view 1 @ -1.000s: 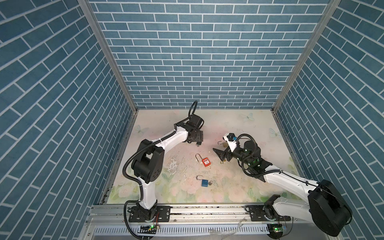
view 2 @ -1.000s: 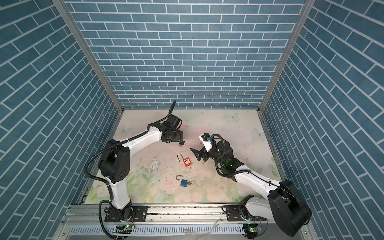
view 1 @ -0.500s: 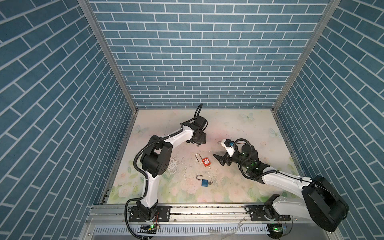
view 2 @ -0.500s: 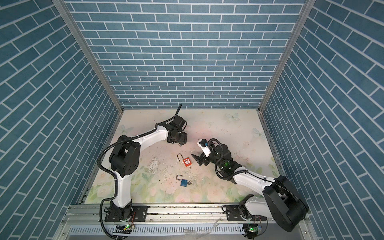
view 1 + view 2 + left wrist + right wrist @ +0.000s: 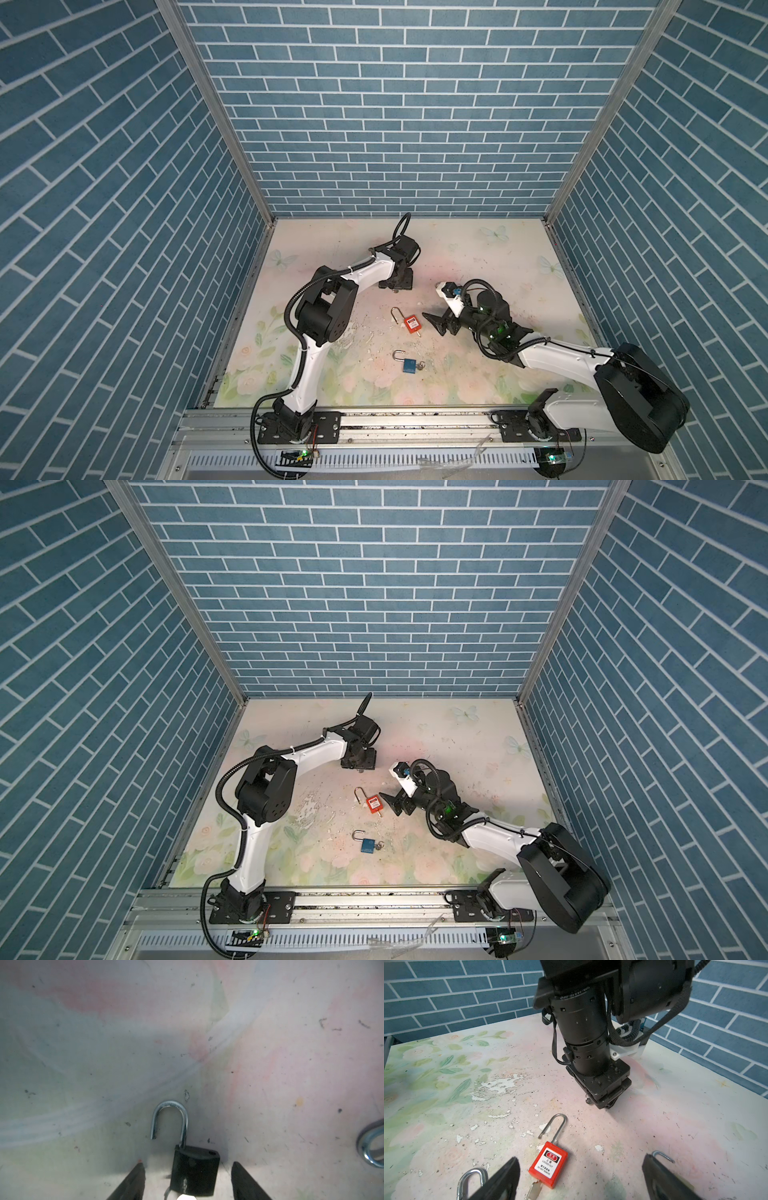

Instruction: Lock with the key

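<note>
Jaws part-open, left gripper [image 5: 188, 1165] straddles the black metal padlock [image 5: 195, 1169] without touching it; right gripper [image 5: 580, 1158] gapes empty beside the red plastic padlock [image 5: 549, 1164]; seemingly the grasp step, needing a centred squeeze.

High stereo pair; wrist cameras near table [image 5: 87, 1047]

On the table [image 5: 478, 257], far padlock [image 5: 195, 1172] lies behind middle padlock [image 5: 413, 325], near padlock [image 5: 409, 365] before it.

"LOCKED OUT" on red padlock [image 5: 548, 1164]
</note>
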Motion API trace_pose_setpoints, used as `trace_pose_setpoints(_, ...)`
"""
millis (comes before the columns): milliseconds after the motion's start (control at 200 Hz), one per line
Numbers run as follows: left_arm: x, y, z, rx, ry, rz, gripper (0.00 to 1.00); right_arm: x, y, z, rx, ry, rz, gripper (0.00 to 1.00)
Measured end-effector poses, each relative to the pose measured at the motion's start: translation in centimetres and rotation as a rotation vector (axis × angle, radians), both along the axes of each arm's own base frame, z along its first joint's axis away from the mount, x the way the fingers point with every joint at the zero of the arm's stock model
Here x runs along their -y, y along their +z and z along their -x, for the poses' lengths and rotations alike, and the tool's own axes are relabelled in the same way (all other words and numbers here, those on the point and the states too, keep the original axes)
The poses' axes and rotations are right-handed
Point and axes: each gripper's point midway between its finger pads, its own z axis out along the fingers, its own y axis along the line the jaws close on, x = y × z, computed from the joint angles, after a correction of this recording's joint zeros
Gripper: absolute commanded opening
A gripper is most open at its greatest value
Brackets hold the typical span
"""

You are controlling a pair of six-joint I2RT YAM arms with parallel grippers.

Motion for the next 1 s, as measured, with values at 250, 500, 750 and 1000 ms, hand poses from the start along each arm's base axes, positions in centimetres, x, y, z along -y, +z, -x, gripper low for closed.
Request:
trace_pose_setpoints(250,0.2,-0.4,0.4,-0.006,0.003,-0.019,0.56,0.2,-0.1,-0.2,0.011,-0.011,0.012,0.92)
trace_pose_setpoints(500,0.0,-0.5,0.5,-0.009,0.010,-0.032,0.41,0.4,-0.2,-0.6,0.019,-0.034,0.021,0.91)
trace_pose_setpoints(750,0.1,-0.5,0.5,-0.003,0.010,-0.032,0.16,1.2,0.2,-1.3,0.037,-0.096,0.030,0.91)
trace_pose_setpoints(1000,0.7,0.1,0.4,0.027,-0.035,-0.008,0.05,3.2,4.5,-2.3,0.051,-0.249,-0.060,0.91)
